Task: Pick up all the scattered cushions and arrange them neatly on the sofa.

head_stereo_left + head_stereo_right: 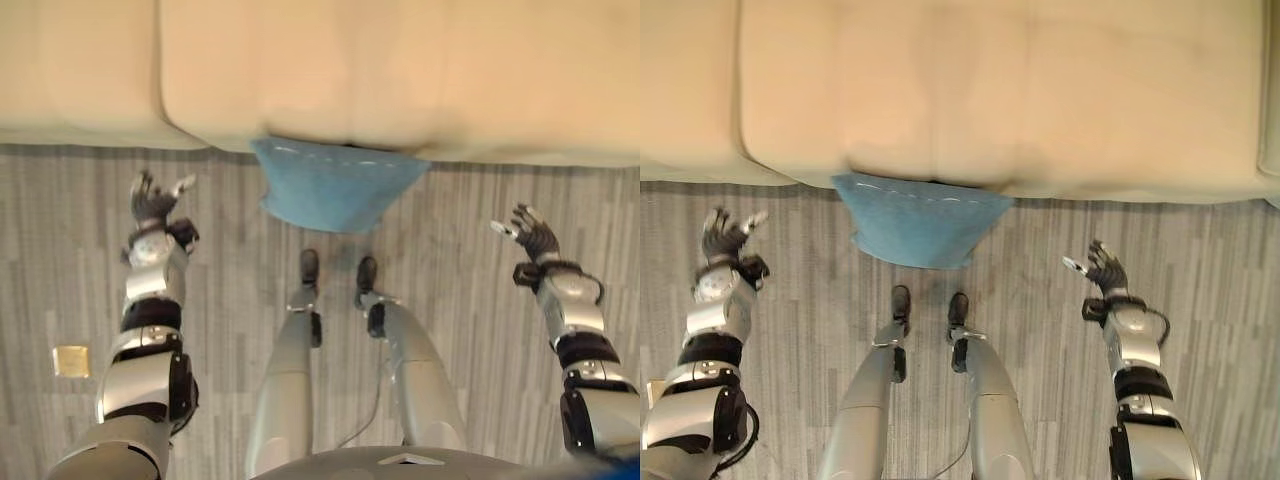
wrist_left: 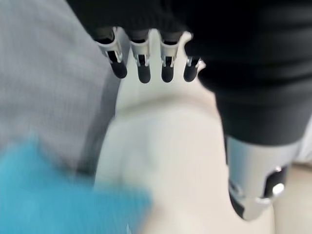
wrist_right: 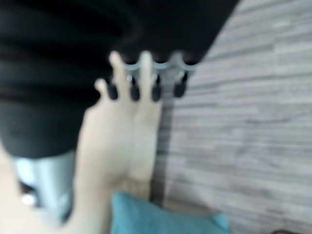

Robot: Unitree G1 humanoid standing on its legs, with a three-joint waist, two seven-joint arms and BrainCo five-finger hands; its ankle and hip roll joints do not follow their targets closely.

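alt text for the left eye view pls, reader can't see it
A blue cushion lies on the grey wood-look floor, its far edge against the front of a beige sofa. The left robot hand and right robot hand hang open and empty either side of it. A small tan square lies on the floor near the left arm.

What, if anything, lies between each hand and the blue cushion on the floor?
Nothing visible. The blue cushion leans at the sofa front edge, with bare floor between it and the open left hand and right hand on either side.
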